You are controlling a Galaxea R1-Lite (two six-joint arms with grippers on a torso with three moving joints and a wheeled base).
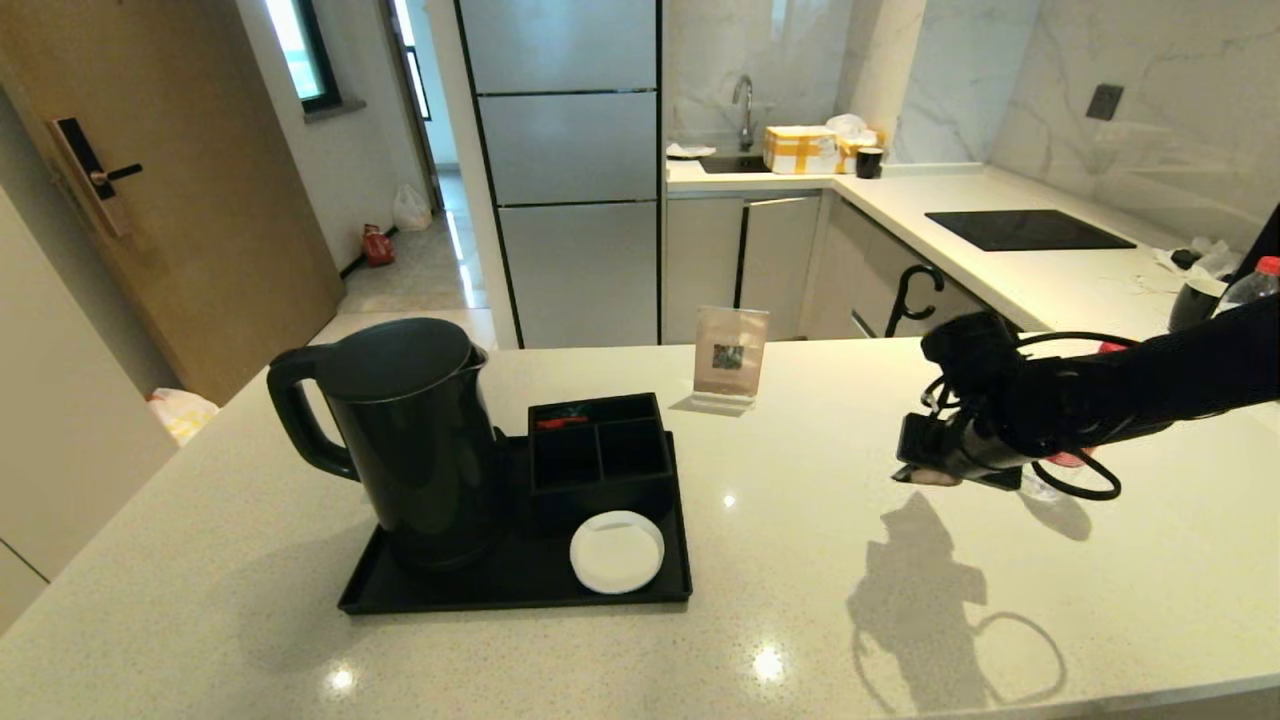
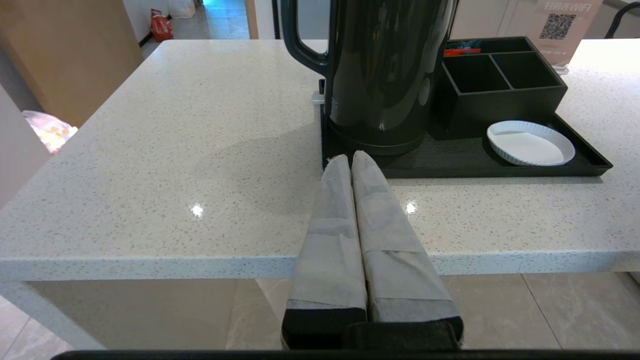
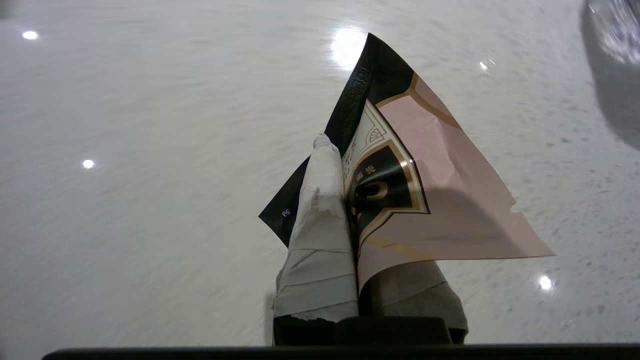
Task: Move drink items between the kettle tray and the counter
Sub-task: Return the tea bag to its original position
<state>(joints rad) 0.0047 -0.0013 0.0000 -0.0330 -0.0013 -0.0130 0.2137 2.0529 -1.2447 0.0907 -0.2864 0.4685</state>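
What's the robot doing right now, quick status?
Right gripper shut on tea sachet, above counter. Left gripper shut, empty, parked near kettle tray. Path to the tray looks open.

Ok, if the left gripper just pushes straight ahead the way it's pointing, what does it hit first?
Most likely the kettle, or the near rim of the kettle tray beneath it. The left gripper, fingers shut, points at the kettle's base across the counter; exact height is unclear.

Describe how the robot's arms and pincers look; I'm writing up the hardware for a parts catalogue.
The right arm is matte black with a rounded joint housing, and thin black cables loop loosely around its wrist. The right pincer and the left pincer have long, tapering fingers wrapped in pale grey-white cloth tape with visible seams and frayed edges, set in black bases. No markings or sleeves show.
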